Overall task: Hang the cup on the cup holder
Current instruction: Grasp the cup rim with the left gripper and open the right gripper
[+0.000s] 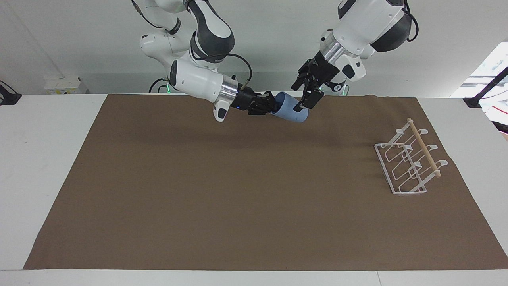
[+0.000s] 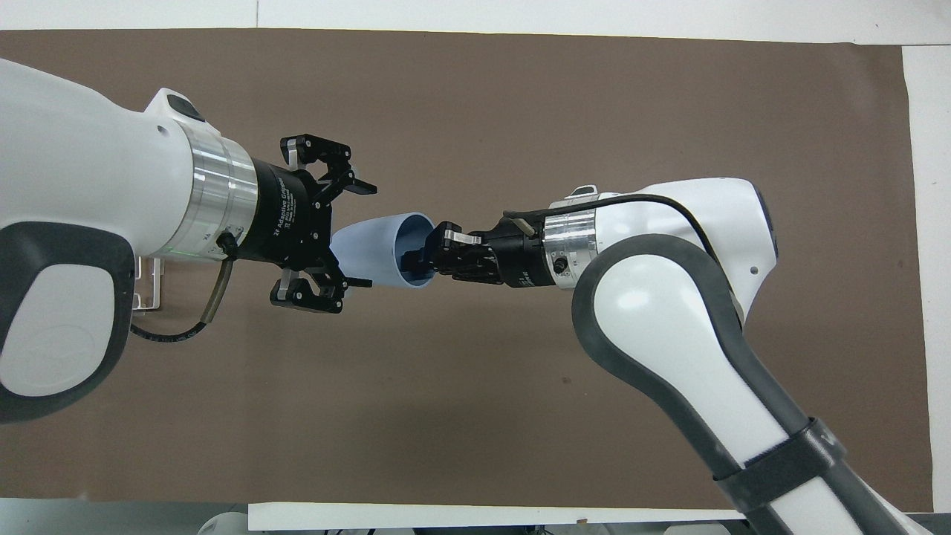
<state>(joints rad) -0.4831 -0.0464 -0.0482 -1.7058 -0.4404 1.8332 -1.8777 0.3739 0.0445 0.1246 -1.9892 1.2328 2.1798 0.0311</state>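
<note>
The light blue cup (image 1: pixel 293 112) is held in the air on its side over the middle of the mat, about midway along the table. My right gripper (image 1: pixel 274 106) is shut on its rim, with one finger inside the mouth (image 2: pixel 416 258). My left gripper (image 1: pixel 306 100) is open, and its fingers (image 2: pixel 362 188) stand on either side of the cup's (image 2: pixel 375 249) base end. I cannot tell whether they touch it. The white wire cup holder (image 1: pixel 408 163) with its wooden dowel stands toward the left arm's end. In the overhead view only a corner (image 2: pixel 157 286) shows under the left arm.
A brown mat (image 1: pixel 238 190) covers most of the white table (image 1: pixel 47 159). Nothing else lies on the mat. Both arms reach across it from the side nearest the robots.
</note>
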